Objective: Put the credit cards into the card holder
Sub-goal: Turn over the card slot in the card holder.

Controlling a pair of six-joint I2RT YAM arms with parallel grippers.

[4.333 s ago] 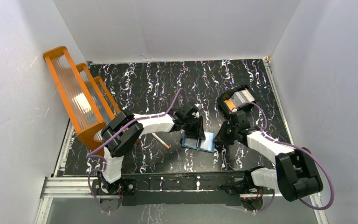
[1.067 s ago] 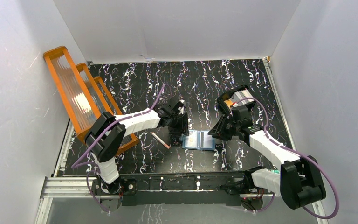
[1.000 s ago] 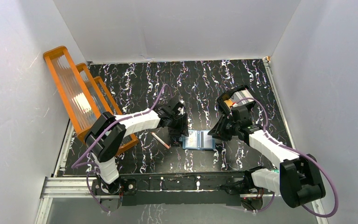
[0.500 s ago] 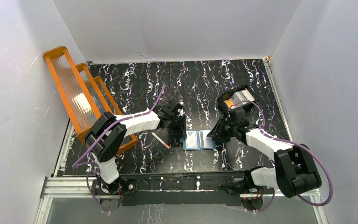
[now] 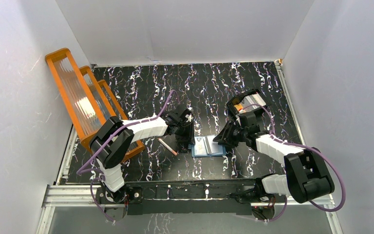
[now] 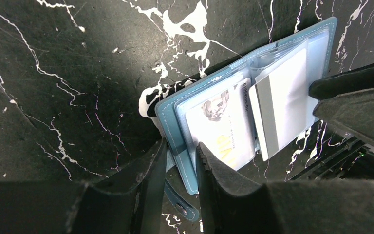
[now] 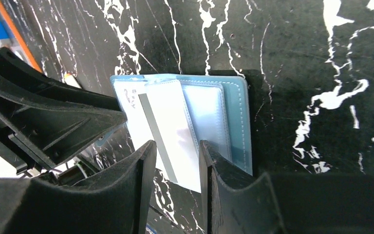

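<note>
The teal card holder lies open on the table between both arms. My left gripper stands at its left edge. In the left wrist view the teal cover edge fills the narrow gap of the left gripper. A white card with yellow print sits in a clear pocket. From the right comes my right gripper. In its wrist view a white credit card with a grey stripe runs between the fingers of the right gripper, its far end tucked under a pocket of the card holder.
At the back right a black tray holds more cards, orange and pale. Along the left stands a big orange ribbed rack. A thin pink stick lies just left of the left gripper. White walls close in the table.
The left jaws have narrowed onto the holder's left edge. My right gripper has opened wider at the striped card, over the open holder.
</note>
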